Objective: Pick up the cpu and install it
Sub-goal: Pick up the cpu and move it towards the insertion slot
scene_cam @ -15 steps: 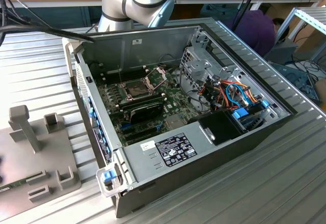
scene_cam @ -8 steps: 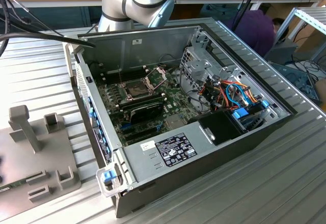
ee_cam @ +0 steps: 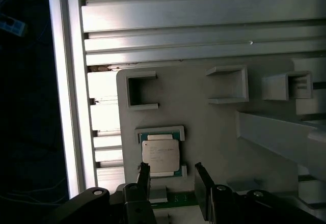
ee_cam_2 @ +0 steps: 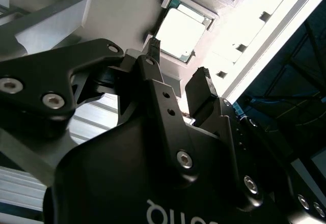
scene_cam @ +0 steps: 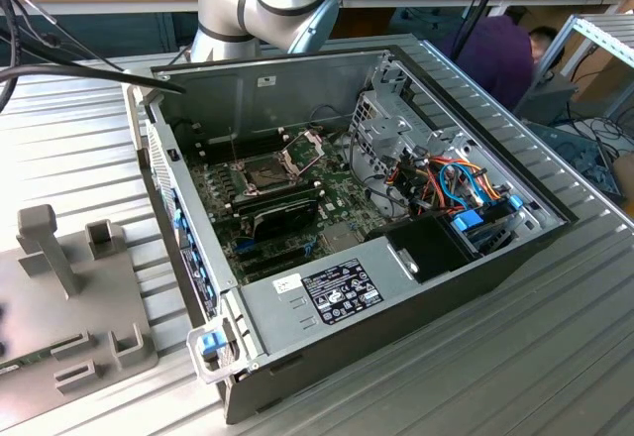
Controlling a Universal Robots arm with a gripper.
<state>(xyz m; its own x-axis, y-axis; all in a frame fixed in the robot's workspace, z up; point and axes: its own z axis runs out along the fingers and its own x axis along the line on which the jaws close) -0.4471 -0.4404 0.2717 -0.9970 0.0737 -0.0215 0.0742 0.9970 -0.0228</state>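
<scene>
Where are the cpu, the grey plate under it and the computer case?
cpu (ee_cam: 160, 155): first wrist view, its metal top.
grey plate (ee_cam: 204, 127): first wrist view, bare surface.
computer case (scene_cam: 248, 89): exterior view, back wall.

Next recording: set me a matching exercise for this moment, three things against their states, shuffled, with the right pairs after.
Things:
1. cpu
2. gripper
3. socket frame

States:
A. swung up on its hinge inside the computer case
B. open, holding nothing
C. lying flat in a holder on the grey plate

Pairs: 1-C; 2-B; 3-A
</scene>
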